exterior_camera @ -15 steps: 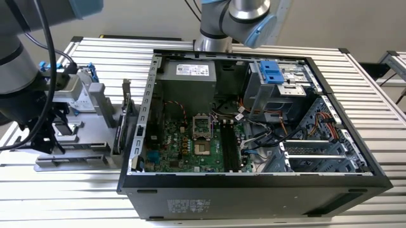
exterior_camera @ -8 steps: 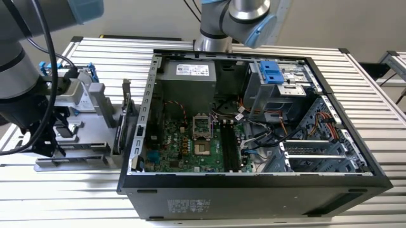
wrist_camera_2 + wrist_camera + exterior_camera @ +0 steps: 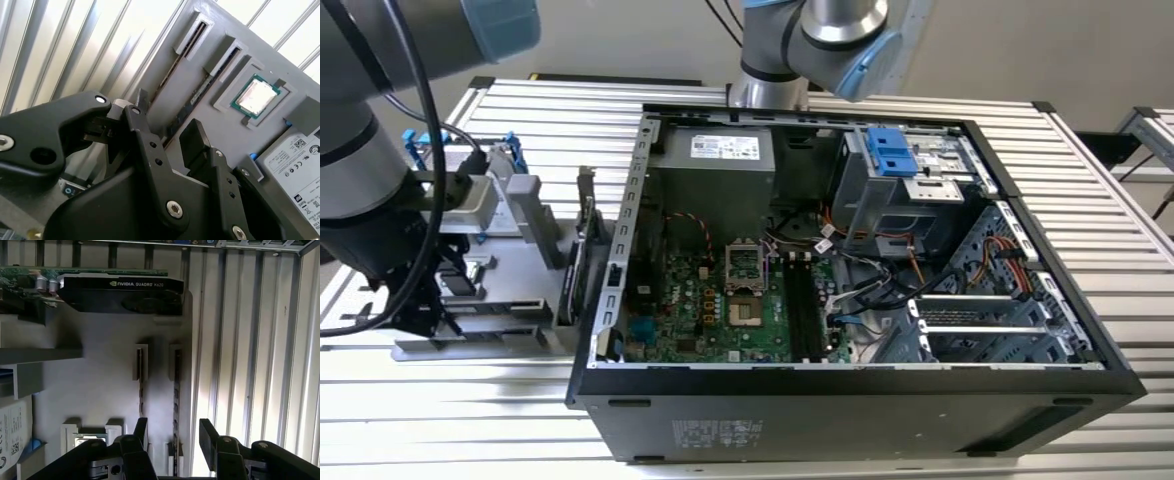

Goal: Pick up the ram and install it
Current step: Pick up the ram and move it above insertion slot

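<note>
Two ram sticks stand on edge in slots of a grey holder (image 3: 100, 380) beside the computer case. One ram (image 3: 176, 390) (image 3: 199, 95) runs in between my fingers. The other ram (image 3: 140, 385) (image 3: 182, 52) stands in the neighbouring slot, just outside one fingertip (image 3: 141, 430). My gripper (image 3: 174, 437) (image 3: 167, 127) is open, its black fingers straddling the first stick without pinching it. In the exterior view the gripper (image 3: 450, 275) hangs low over the holder (image 3: 500, 300), at that view's left, beside the case.
The open computer case (image 3: 854, 385) holds a motherboard with long black memory slots (image 3: 801, 300). On the holder sit a graphics card (image 3: 120, 292) (image 3: 587, 240), a processor chip (image 3: 257, 95) and a hard drive (image 3: 295, 165). Ribbed metal table (image 3: 1121, 200) surrounds everything.
</note>
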